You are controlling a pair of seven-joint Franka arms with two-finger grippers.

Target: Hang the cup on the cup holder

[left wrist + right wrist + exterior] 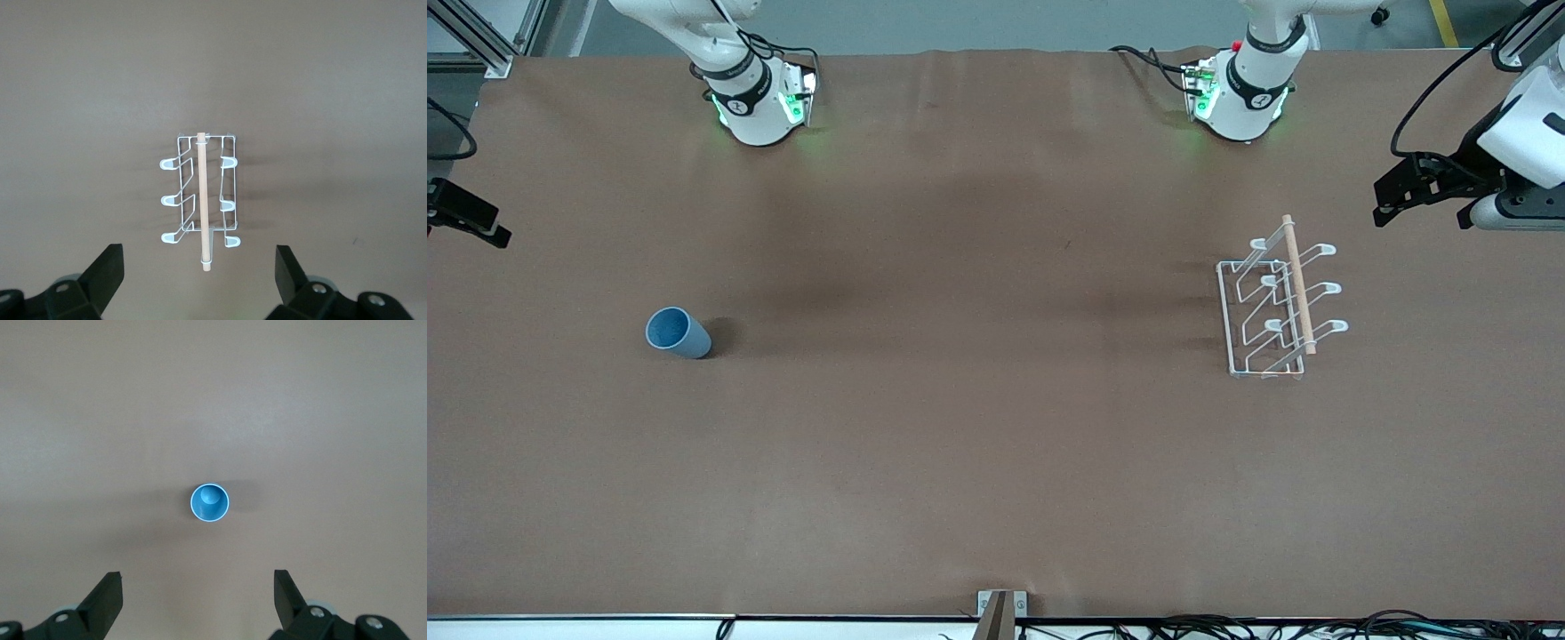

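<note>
Cup (pixel 679 333) placement has not begun: you find the cup standing upright, mouth up, on the table (pixel 978 444) toward the right arm's end, well apart from the cup holder (pixel 1276 307) at the left arm's end. Grasp, carry and hang all remain. Right gripper (pixel 197 603) hovers over the cup, jaws wide, empty. Left gripper (pixel 200 280) hovers over the holder, jaws wide, empty.

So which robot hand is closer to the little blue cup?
The right one. The right gripper hangs high over the cup, jaws open. The left gripper hangs over the cup holder, at the left arm's end of the table.
</note>
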